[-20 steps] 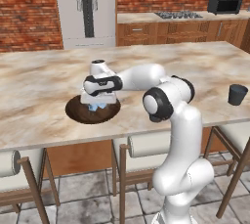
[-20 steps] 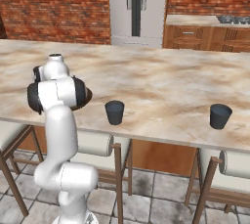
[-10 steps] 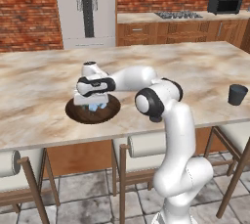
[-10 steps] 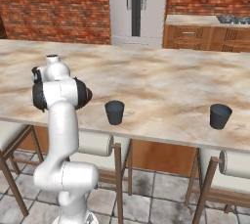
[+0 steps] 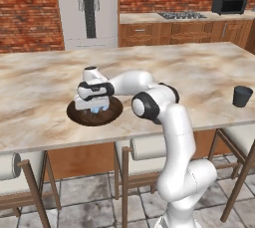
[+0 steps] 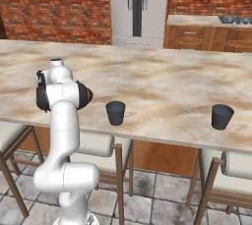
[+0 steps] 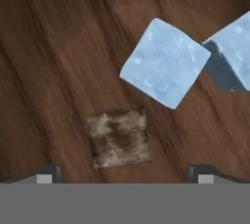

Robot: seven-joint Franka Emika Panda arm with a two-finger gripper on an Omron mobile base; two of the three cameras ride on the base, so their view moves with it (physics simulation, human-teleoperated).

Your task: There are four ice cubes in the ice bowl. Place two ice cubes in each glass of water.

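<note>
Claw (image 5: 93,108) was down in bowl (image 5: 112,113), fingers apart, empty; you should've centred it over the nearer cube (image 7: 165,63) before closing.

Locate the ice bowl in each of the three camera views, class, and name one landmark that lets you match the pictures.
Left base view: the ice bowl lies left of centre on the counter, under the gripper.
Right base view: a dark sliver of the ice bowl peeks out beside the arm's elbow, at the left.
Hand view: its wood grain forms the background behind the ice cubes.
Shared landmark: the robot's arm, reaching over the bowl.
</note>
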